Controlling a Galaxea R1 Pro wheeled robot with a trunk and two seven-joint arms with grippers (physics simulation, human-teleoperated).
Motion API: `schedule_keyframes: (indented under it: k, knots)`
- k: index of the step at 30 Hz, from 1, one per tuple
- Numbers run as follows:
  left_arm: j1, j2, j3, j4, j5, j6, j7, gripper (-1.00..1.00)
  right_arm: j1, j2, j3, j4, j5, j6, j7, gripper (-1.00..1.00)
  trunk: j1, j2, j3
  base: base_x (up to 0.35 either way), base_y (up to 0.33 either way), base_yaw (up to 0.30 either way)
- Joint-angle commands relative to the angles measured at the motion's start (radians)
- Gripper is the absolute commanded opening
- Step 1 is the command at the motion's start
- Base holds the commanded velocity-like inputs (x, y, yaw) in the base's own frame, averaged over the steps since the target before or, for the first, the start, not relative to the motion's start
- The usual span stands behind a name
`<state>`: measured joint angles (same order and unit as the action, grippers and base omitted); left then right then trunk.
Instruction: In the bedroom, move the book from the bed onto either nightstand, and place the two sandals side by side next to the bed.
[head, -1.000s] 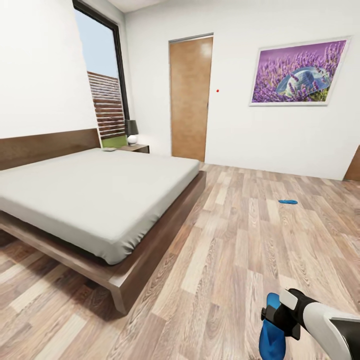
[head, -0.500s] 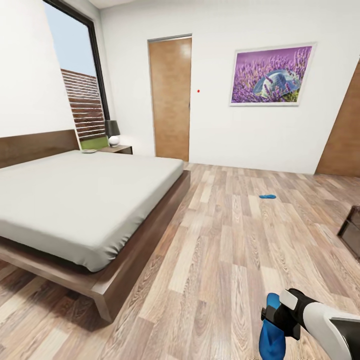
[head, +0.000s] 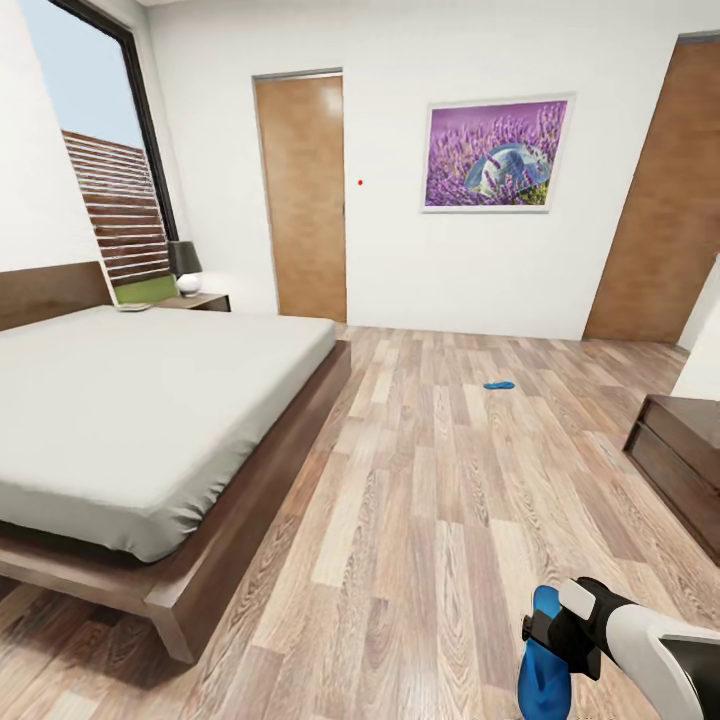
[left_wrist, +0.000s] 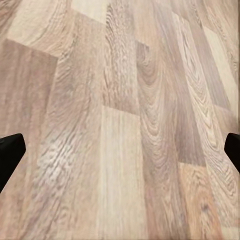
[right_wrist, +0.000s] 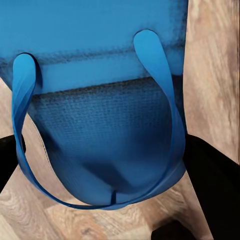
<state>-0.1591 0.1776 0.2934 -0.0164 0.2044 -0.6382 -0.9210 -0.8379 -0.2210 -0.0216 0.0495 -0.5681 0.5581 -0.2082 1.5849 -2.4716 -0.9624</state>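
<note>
Right gripper (head: 550, 640): near right, jaws clamped on a bright blue flat flip-flop sandal (head: 543, 670) held above the wood-plank floor (head: 420, 520).
Left gripper (left_wrist: 120, 150): jaws spread wide over bare planks.
Second blue sandal (head: 498, 385): far on the floor, well apart from the bed.
Low grey-mattress bed with dark wooden frame (head: 130, 420): left.
Dark wooden nightstand (head: 195, 300): far left, beside the bed, carrying a black-shaded lamp (head: 185, 268).

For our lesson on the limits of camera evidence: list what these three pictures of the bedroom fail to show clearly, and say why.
- Flat item beside the lamp on the nightstand, head view: too small to identify.
- Far sandal on the floor, head view: too small to see its straps.
- Held sandal in the right gripper, head view: cut off by the lower edge.
- Left gripper, left wrist view: fingertips barely enter the side edges.
</note>
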Motion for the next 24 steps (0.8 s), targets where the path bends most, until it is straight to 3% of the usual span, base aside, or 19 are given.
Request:
schedule_keyframes:
  k: [1, 24]
  knots:
    - [0.000, 0.000, -0.003, 0.001, 0.010, 0.000, -0.007, 1.00, -0.001, 0.000, -0.001, 0.001, -0.007, 0.000, -0.006, -1.00, 0.000, 0.000, -0.001, 0.000, 0.000, -0.222]
    - [0.000, 0.000, -0.003, 0.001, 0.010, 0.000, -0.007, 1.00, -0.001, 0.000, -0.001, 0.001, -0.007, 0.000, -0.005, -1.00, 0.000, 0.000, -0.001, 0.000, 0.000, -0.221]
